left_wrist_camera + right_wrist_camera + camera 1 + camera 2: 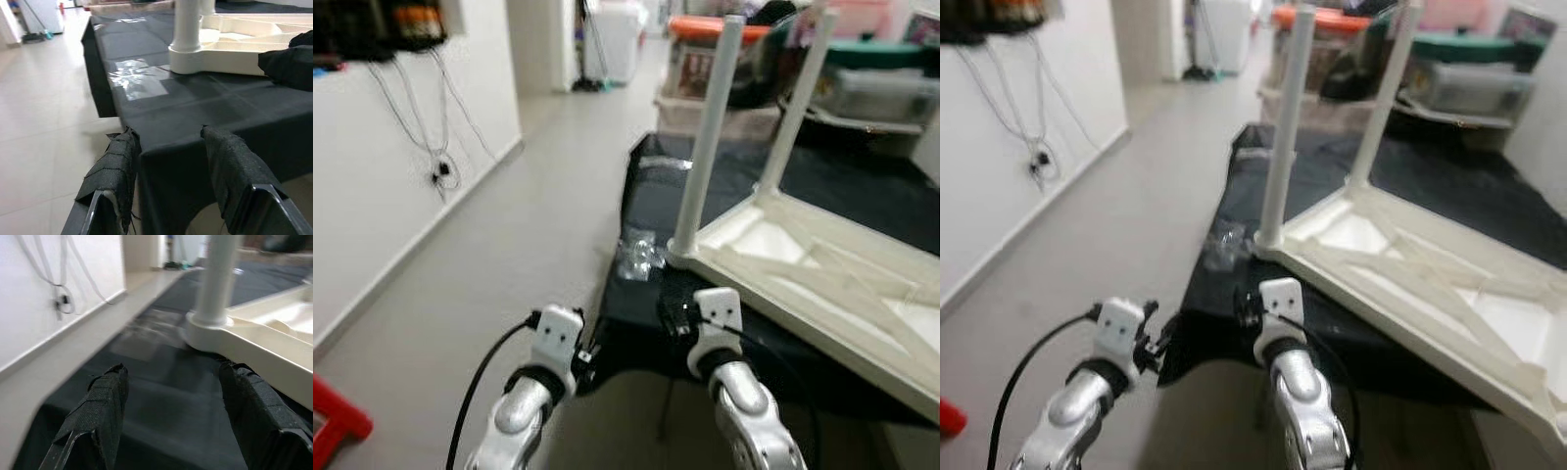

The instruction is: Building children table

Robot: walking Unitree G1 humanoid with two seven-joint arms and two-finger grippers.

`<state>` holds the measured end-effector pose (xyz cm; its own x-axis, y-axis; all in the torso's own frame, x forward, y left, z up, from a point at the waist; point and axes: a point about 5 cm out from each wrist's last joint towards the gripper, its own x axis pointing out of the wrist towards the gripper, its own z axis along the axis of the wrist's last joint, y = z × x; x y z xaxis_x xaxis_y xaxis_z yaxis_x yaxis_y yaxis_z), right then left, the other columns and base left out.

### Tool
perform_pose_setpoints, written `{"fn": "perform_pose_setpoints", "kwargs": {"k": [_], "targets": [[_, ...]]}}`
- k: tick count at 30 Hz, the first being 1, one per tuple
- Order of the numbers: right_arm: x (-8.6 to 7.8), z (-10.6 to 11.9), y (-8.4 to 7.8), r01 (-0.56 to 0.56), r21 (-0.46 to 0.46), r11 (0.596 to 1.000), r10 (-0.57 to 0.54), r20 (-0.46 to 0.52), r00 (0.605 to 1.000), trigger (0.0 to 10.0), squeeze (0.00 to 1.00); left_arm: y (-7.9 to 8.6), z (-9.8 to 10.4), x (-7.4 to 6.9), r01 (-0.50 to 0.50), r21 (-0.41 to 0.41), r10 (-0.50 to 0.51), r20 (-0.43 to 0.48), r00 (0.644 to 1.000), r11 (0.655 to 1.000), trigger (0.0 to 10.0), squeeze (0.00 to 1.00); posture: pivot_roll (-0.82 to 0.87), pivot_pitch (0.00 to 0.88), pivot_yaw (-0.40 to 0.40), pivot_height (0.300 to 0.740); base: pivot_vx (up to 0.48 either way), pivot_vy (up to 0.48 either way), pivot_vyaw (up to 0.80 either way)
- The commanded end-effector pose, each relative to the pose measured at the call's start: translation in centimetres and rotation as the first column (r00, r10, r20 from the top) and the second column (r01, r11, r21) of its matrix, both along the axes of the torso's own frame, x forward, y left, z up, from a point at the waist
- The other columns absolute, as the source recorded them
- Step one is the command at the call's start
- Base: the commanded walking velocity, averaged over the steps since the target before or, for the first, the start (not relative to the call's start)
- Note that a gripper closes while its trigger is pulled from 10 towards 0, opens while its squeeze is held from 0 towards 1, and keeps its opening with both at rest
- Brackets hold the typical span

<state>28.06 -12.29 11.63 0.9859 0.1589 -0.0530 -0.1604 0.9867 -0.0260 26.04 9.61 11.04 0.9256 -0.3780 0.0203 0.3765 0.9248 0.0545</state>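
Children's table (822, 284) lies upside down on a black-covered worktop (646, 338), two legs already upright, presumably for fitting the rest. From left: left gripper (168, 178) at the worktop's edge, plastic bag (639, 257), right gripper (171, 418); both spread wide, empty.

Left pincer (168, 156) gapes before the black-covered table (161, 105) edge.

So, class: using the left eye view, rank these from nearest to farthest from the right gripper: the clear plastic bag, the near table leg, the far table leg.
1. Near table leg, just ahead of the right gripper.
2. Clear plastic bag, ahead, toward the robot's left.
3. Far table leg, farther back on the right.
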Motion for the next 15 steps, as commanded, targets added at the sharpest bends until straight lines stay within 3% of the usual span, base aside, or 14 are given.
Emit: {"fn": "perform_pose_setpoints", "kwargs": {"k": [1, 15], "targets": [[-0.11, -0.06, -0.14, 0.009, 0.006, 1.000, -0.009, -0.012, 1.000, 10.0, 0.00, 0.09, -0.20, -0.10, -0.003, 0.013, 0.003, -0.010, 1.000, 1.000, 10.0, 0.00, 0.04, 0.000, -0.044, 0.740, 0.000, -0.319, 0.00], [-0.03, 0.04, 0.09, -0.007, 0.005, 1.000, 0.007, -0.008, 1.000, 10.0, 0.00, 0.05, -0.34, -0.12, -0.006, 0.014, 0.006, -0.024, 1.000, 1.000, 10.0, 0.00, 0.04, 0.000, -0.045, 0.740, 0.000, -0.394, 0.00]]}}
